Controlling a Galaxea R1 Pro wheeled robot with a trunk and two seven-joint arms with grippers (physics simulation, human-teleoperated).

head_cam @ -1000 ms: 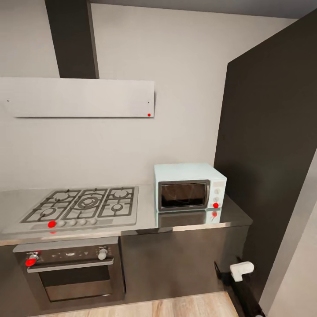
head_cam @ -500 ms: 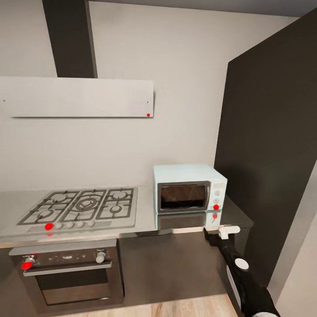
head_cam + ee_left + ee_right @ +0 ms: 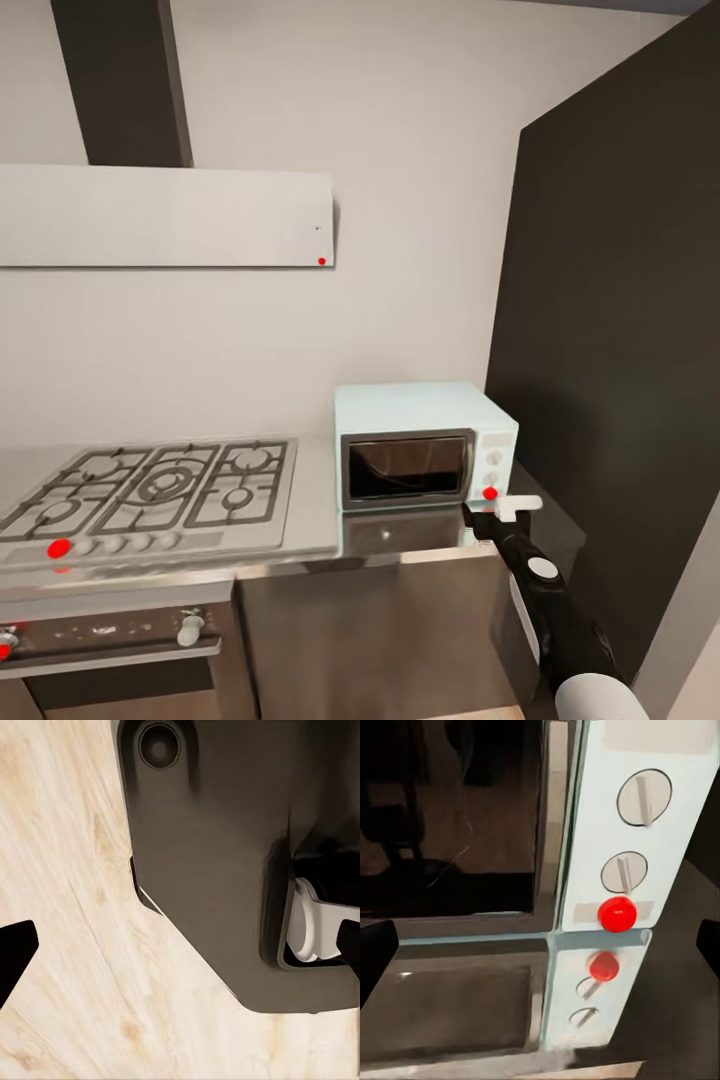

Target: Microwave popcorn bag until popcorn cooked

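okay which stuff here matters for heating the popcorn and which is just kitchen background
For the job: microwave, door shut; countertop; right end effector, just below the microwave's control panel.

Just background: gas hob; oven; range hood; dark tall cabinet.

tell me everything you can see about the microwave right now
The microwave is a pale mint-white box with a dark glass door in a grey frame; the door looks shut. Its side panel carries two round knobs above a small red light. It stands upright on the glossy grey countertop, which mirrors its front, against the white wall and beside a dark tall panel. The right gripper hovers just before the panel, apparently not touching it.
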